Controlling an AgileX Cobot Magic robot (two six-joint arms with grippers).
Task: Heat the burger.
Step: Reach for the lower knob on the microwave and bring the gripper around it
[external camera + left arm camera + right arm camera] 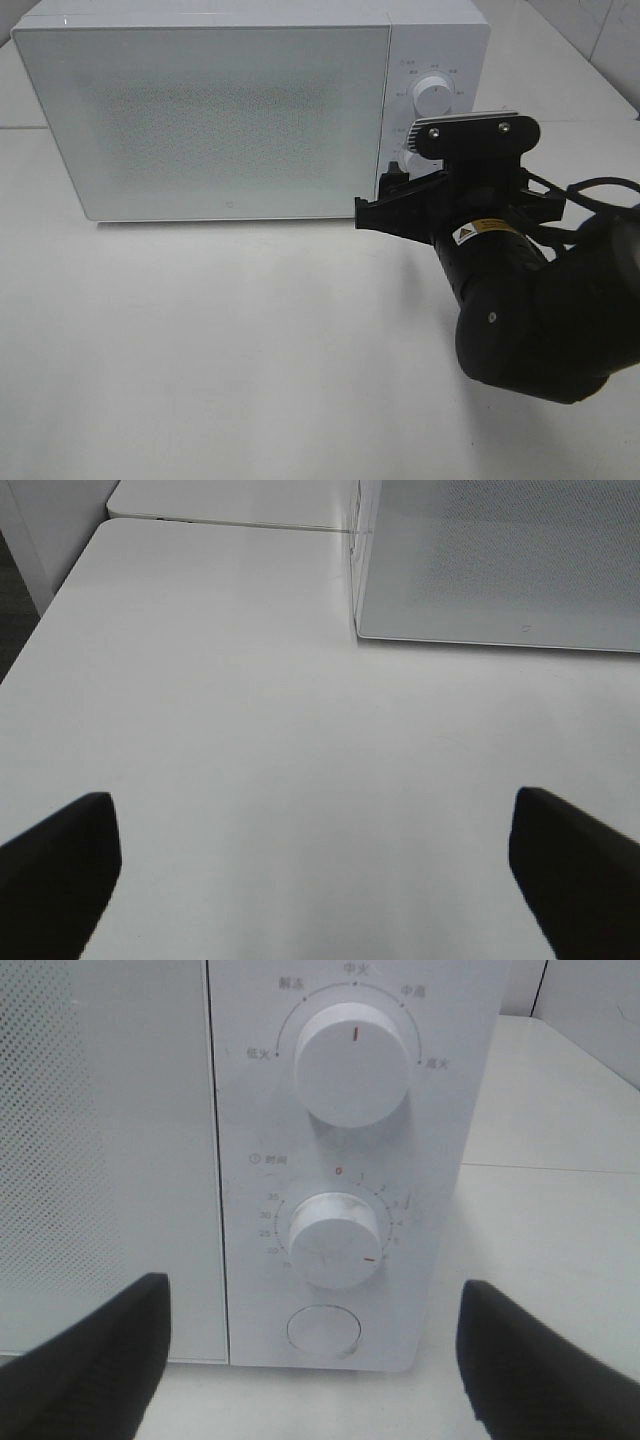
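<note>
The burger is out of view in every frame. A white microwave (230,110) stands at the back of the table with its door (100,1160) shut. My right gripper (400,192) hovers just in front of its control panel, open and holding nothing, fingers (90,1360) apart on either side of the timer knob (335,1240). The knob's red mark points to the lower right, away from the 0. Above it is the power knob (352,1065), below it a round button (323,1331). My left gripper (310,805) is open over bare table, empty, with the microwave (500,560) ahead of it.
The white table (200,350) stretches in front of the microwave. A second table surface (230,500) adjoins behind it, and the table's edge (50,620) drops off beside the left gripper. The right arm's black body (540,310) fills the lower right of the high view.
</note>
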